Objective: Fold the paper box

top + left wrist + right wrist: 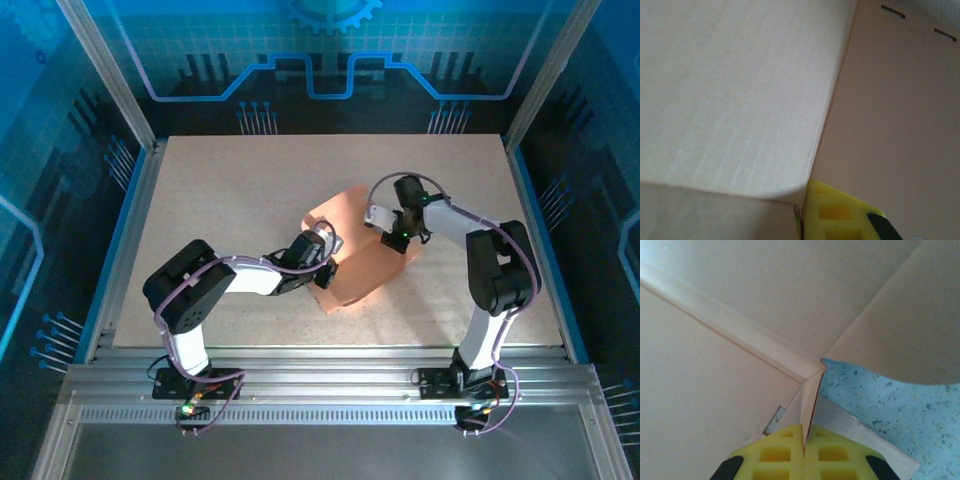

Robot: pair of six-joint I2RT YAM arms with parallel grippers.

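Item: paper box [358, 268], mid-table, panels partly raised. Near-left edge: your left gripper [320, 262] sits against it; whether it grips cannot be told. Far-right side: your right gripper [803, 434] is clenched on a flap's edge. Handling, by judgement: light, thin, easily dented; take flaps close to crease lines.

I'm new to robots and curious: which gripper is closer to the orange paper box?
The right, barely. The right gripper is pinched shut on a flap at the right side of the paper box; the left gripper sits against its left edge, contact unclear.
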